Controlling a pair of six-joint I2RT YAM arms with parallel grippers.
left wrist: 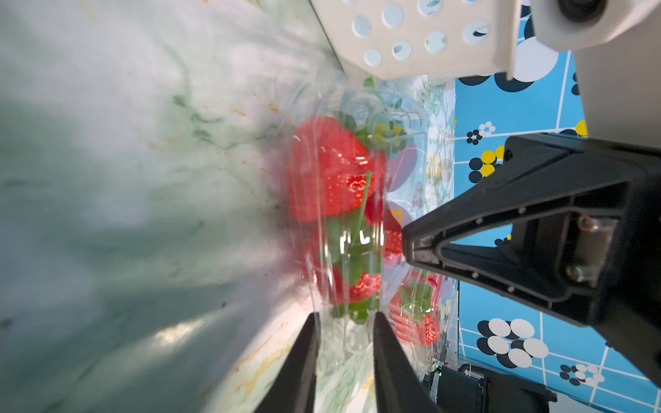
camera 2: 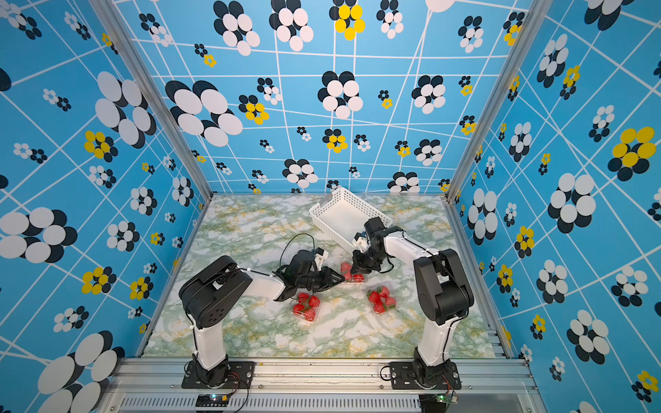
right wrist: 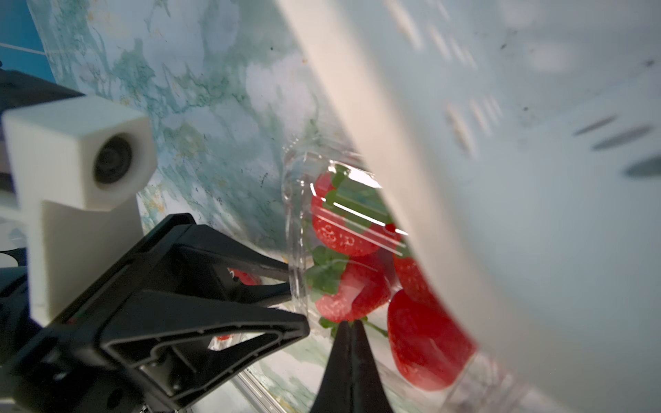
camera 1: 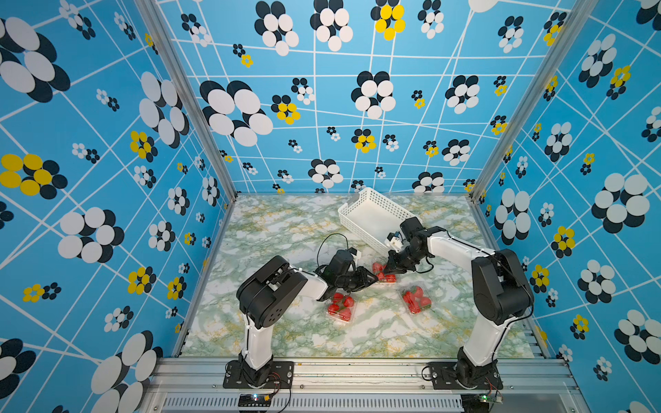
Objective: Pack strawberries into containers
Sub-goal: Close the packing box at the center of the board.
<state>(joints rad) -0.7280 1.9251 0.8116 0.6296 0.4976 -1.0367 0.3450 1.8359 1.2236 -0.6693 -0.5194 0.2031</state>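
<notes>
Left pincer narrowly around container edge

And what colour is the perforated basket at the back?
White; the basket shows best in a top view.

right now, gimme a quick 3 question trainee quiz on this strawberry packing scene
1. How many small clear plastic clamshell containers hold red strawberries?
2. True or false: the large white perforated plastic basket sits at the table's near edge, between the arm bases.
3. Both arms' jaws meet at which container?
A. the one beside the basket
B. the near one by the left arm
C. the near one by the right arm
Key: 1 three; 2 false; 3 A.
</notes>
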